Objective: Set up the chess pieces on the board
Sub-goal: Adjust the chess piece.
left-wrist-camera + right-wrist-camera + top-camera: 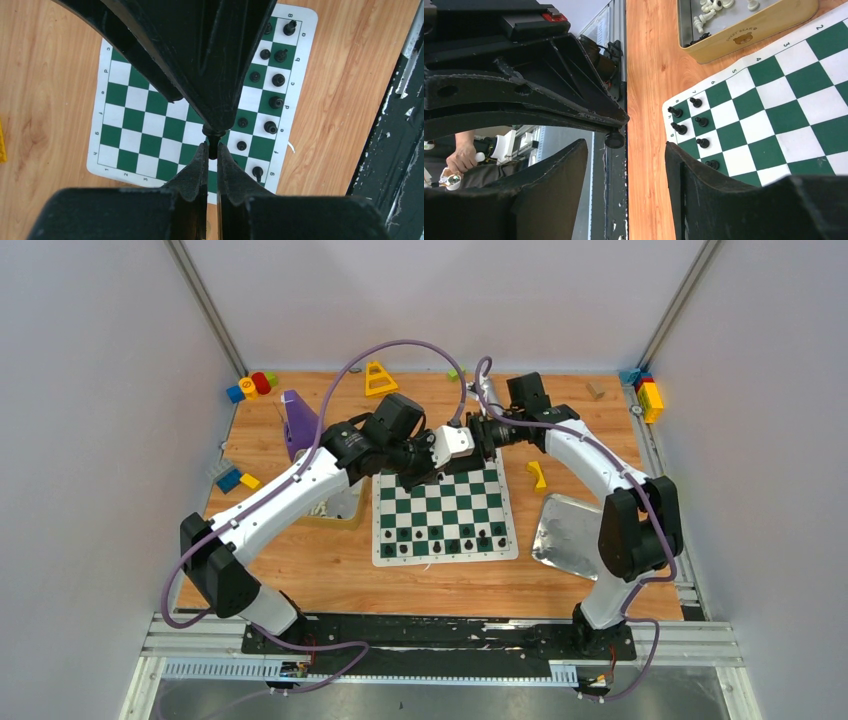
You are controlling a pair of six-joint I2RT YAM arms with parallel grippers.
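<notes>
**Black chess piece pinched in the air above the board**

Black plastic, tiny and glossy, the chess piece [214, 135] is clamped between the tips of the left fingers [200, 162]. Only one rounded end pokes out, and I cannot tell whether it is the head or the base. From overhead, both arms meet above the far edge of the board [445, 510], so the piece hangs over the board and does not touch it.

The right fingers [574, 160] are spread apart and grasp nothing. In the right wrist view they sit on either side of the held piece, with clear gaps.

More black pieces [276, 102] stand upright along the two rows at the board's near edge. Cream pieces [704, 17] lie heaped in a tan tin [754, 27] just beside the board's left edge, on the wooden bench [300, 570].

Judging by its look, the piece is very light, hard and smooth. It will not crush, but it can twist or squirt out of a pinch. It is narrow and probably tips easily when set down. The best hold seems to be across the stem, just under the head, leaving the flat base free to meet a square. The board is a thin mat, so a dragged piece may shift it.
</notes>
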